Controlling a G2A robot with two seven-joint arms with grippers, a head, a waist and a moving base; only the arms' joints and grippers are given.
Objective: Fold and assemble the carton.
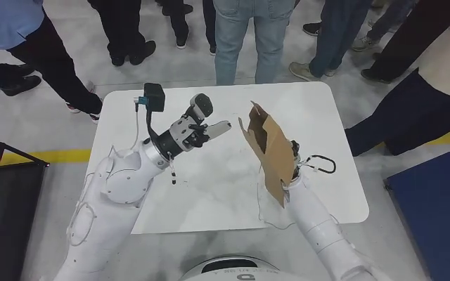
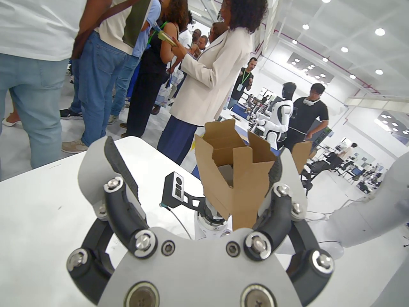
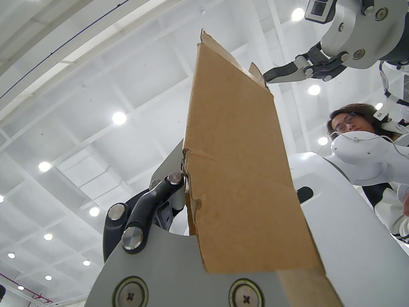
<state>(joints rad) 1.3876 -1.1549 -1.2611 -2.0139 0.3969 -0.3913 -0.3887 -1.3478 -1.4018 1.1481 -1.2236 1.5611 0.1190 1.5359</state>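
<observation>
- The right gripper had its jaws clamped on the lower end of the brown cardboard carton, holding it upright above the white table.
- The left gripper hung just beside the carton's open top flaps, jaws spread apart.

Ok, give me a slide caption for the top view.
Right gripper holds the partly folded carton above the white table, with the open left gripper poised beside it.
</observation>
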